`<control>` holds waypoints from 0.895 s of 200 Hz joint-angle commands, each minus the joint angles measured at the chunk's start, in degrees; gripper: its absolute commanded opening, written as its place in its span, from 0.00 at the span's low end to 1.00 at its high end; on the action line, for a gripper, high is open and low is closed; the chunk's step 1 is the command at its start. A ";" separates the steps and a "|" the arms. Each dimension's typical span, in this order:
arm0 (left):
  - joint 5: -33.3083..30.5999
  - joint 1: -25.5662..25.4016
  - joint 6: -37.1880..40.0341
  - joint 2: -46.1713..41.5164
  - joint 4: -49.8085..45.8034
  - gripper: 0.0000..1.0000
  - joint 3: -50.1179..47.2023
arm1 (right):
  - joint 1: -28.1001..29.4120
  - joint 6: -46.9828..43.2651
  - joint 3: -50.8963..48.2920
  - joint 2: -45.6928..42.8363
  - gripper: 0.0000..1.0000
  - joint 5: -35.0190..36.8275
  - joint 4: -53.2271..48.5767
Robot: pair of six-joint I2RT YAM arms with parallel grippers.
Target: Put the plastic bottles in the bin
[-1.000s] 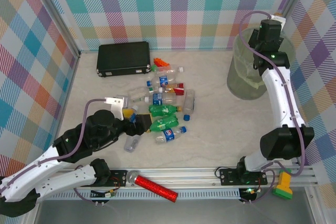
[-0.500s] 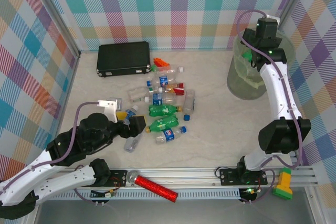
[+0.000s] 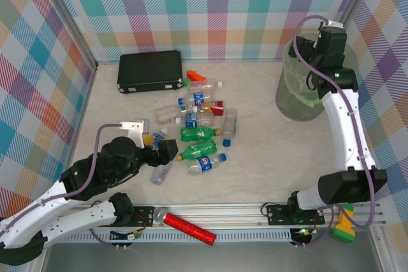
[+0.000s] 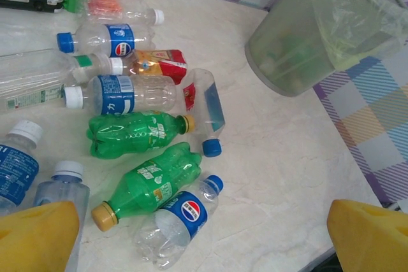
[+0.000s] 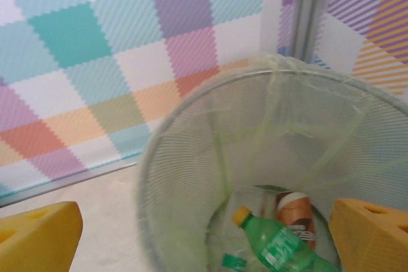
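Green bottle (image 5: pixel 278 247) in the bin (image 5: pixel 185 176), its base cut off

Non-task stuff I see: flat black case (image 3: pixel 150 71) at far left of table (image 3: pixel 268 144), orange bricks (image 3: pixel 196 77) just beside its right end, red glitter cylinder (image 3: pixel 189 228) lying across near rail (image 3: pixel 242 209).
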 commanded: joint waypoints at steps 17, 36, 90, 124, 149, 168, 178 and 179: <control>-1.73 -0.49 -1.56 0.95 2.31 1.00 -2.06 | 6.27 1.35 -5.79 -6.16 0.99 -4.04 -0.86; -1.51 -0.49 -1.58 2.24 2.08 1.00 -2.03 | 11.22 1.14 -10.90 -9.25 0.99 -2.64 0.47; -0.73 -0.56 -2.09 6.27 0.87 1.00 -1.90 | 22.12 8.49 -25.78 -15.38 0.99 -3.38 4.28; 1.42 -0.49 -3.15 9.21 1.04 1.00 -1.26 | 28.12 9.30 -28.83 -13.04 0.99 -4.97 6.15; 1.32 -0.49 -3.55 11.88 1.46 1.00 -0.54 | 30.51 9.90 -30.08 -9.90 0.99 -4.95 7.22; 0.49 -0.49 -3.37 13.98 1.26 0.99 0.85 | 30.62 12.72 -32.79 -7.80 0.99 -4.10 9.30; 0.20 -0.49 -2.84 14.87 1.26 1.00 1.69 | 30.62 14.55 -32.93 -6.18 0.99 -3.76 8.73; 0.11 -0.49 -2.72 14.92 1.28 1.00 1.77 | 30.62 14.73 -32.91 -6.04 0.99 -3.71 8.58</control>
